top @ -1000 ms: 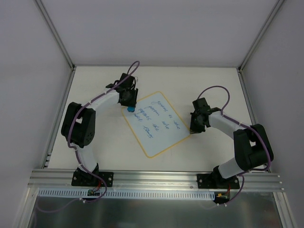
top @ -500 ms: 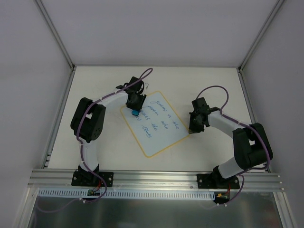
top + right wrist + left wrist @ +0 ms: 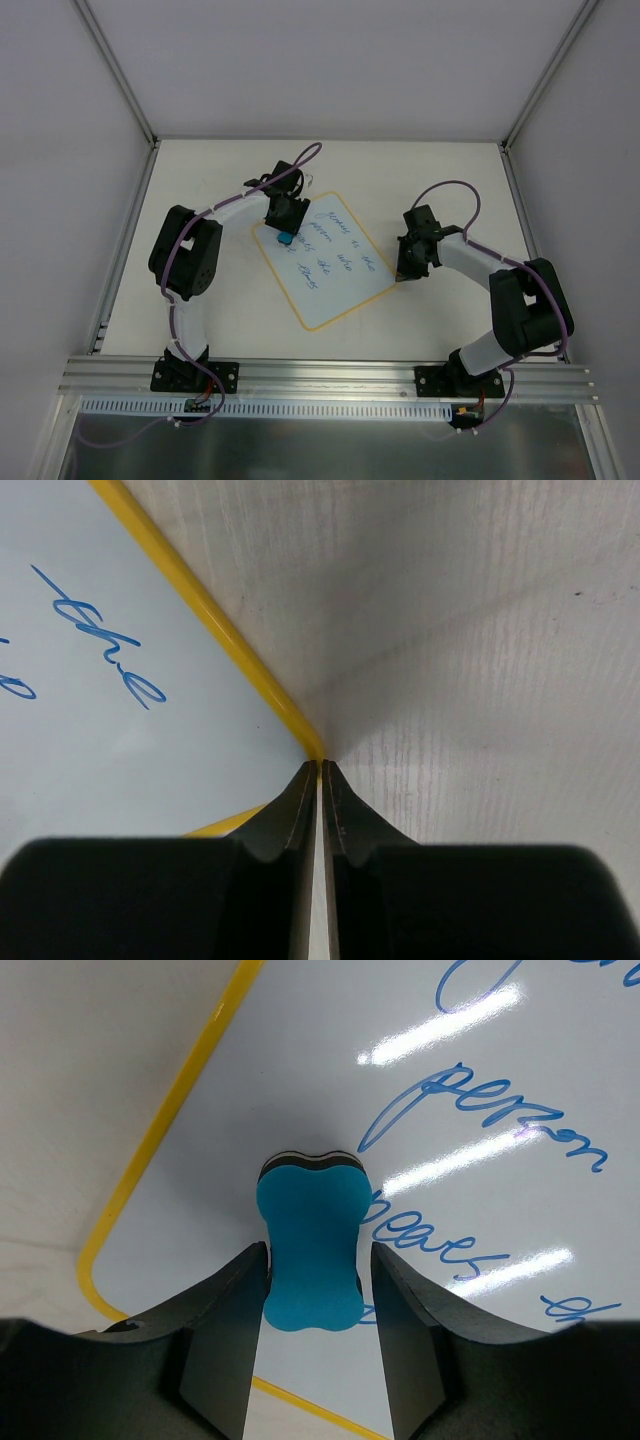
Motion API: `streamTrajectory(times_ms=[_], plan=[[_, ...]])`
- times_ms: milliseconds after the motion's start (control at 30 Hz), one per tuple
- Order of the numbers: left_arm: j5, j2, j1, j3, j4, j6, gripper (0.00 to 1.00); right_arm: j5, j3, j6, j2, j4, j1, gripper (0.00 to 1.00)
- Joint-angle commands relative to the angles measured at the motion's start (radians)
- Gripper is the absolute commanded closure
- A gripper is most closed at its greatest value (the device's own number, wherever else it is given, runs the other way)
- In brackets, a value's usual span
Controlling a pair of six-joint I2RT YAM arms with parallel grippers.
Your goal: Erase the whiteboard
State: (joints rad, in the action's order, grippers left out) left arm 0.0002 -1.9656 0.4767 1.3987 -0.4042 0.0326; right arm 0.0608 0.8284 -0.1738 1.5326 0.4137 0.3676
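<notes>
Since the frame one second earlier, the left arm has swung inward, carrying the eraser from the whiteboard's far-left edge onto its written face. Over the last half second it has held that place. The right arm has scarcely shifted.

Count: two arms, one whiteboard, one eraser.

The left fingers flank the narrow waist of the teal, dark-backed eraser, which stands on the board. A sliver of board shows beside one finger, so a firm clamp cannot be confirmed. The right fingers are pressed together, tips at the board's right corner on the yellow border.

The whiteboard lies flat and turned diagonally at the middle of the pale counter, between the two arms. It is pale blue-white with rounded corners and a thin yellow border. It bears several lines of blue cursive handwriting, with "person" legible in the left wrist view. Bright streaks of glare cross its surface.
</notes>
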Motion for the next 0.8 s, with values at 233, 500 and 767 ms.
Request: streamTrajectory(times_ms=[233,500,767], plan=[[-0.018,-0.015,-0.003,0.042,-0.002,-0.010,0.64,0.008,-0.014,0.003,0.011,-0.003,0.010,0.91],[-0.025,-0.021,-0.001,0.031,-0.002,-0.010,0.62,0.014,-0.028,-0.012,0.004,-0.027,0.010,0.80],[-0.054,-0.032,-0.001,0.019,-0.002,-0.010,0.63,0.020,-0.023,-0.038,0.008,-0.050,0.025,0.79]])
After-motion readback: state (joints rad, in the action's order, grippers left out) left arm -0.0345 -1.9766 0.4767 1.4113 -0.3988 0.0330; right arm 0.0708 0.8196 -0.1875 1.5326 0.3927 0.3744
